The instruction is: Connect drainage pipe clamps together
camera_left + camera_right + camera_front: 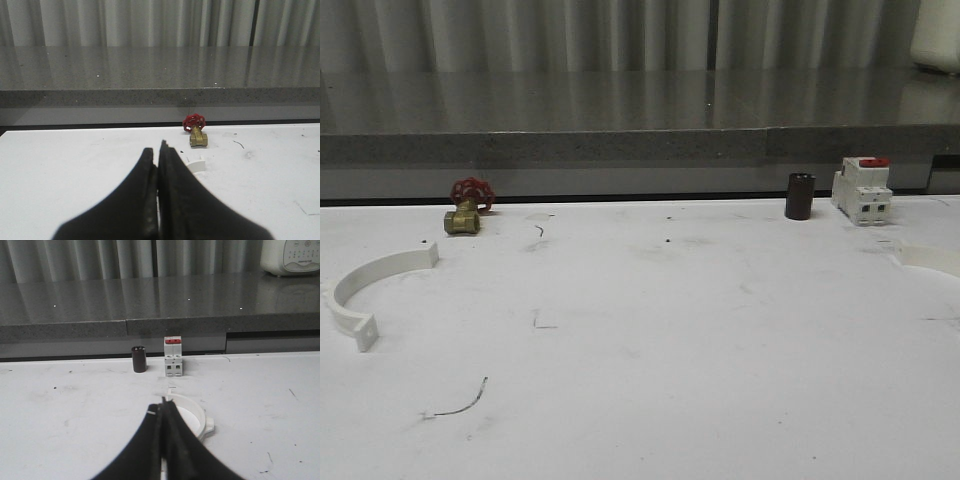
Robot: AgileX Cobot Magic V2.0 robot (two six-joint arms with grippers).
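The two clamp halves lie well apart: one [370, 290] by the desk's left edge, the other [932, 258] by its right edge. Both the left gripper [159, 150] and the right gripper [162, 405] have their fingers pressed together, holding nothing. I reckon each should open wide, then take its half mid-arc, leaving the end tabs free to mate.

The front camera looks forward, low over the white table [650, 340] toward the grey ledge [620, 125]; each wrist camera sits close behind its fingers, facing that ledge; front and left share the brass valve [467, 208]; front and right share the switch [861, 189].
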